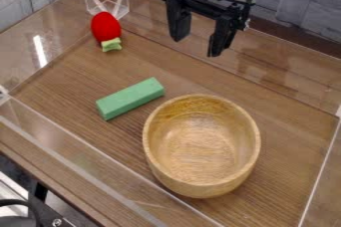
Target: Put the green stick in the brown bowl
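The green stick (130, 99) is a small matte green bar lying flat on the wooden table, just left of the brown bowl (201, 144). That bowl is a wide light-brown wooden one with a thick rim, and nothing shows inside it. My gripper (200, 34) hangs above the table behind both, pointing down. Its two black fingers stand apart and hold nothing. It is well clear of the stick, up and to the right of it.
A red ball-like toy with a small green base (106, 29) sits at the back left. Clear plastic walls (80, 146) ring the tabletop, including a low one along the front edge.
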{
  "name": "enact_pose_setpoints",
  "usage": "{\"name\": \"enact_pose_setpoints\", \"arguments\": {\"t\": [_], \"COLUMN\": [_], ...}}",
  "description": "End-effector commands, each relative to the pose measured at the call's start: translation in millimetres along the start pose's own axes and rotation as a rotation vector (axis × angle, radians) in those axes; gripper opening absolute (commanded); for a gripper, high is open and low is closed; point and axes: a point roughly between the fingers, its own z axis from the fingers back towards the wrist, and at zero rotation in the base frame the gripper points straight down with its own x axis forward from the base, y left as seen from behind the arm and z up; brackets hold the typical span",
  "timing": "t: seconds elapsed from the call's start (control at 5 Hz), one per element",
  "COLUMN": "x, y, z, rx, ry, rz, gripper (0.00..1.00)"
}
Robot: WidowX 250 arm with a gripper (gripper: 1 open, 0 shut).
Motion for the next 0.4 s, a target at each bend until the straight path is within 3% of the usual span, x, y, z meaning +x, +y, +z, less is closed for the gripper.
{"name": "enact_pose_setpoints", "arguments": {"t": [0.0,0.2], "x": [-6.4,-22.1], "y": [4.2,21.4], "z": [-11.8,-26.3], "rx": [-0.002,0.006], "ry": [0.027,0.041], "rz": [-0.058,-0.187], "gripper": [1.0,1.0]}}
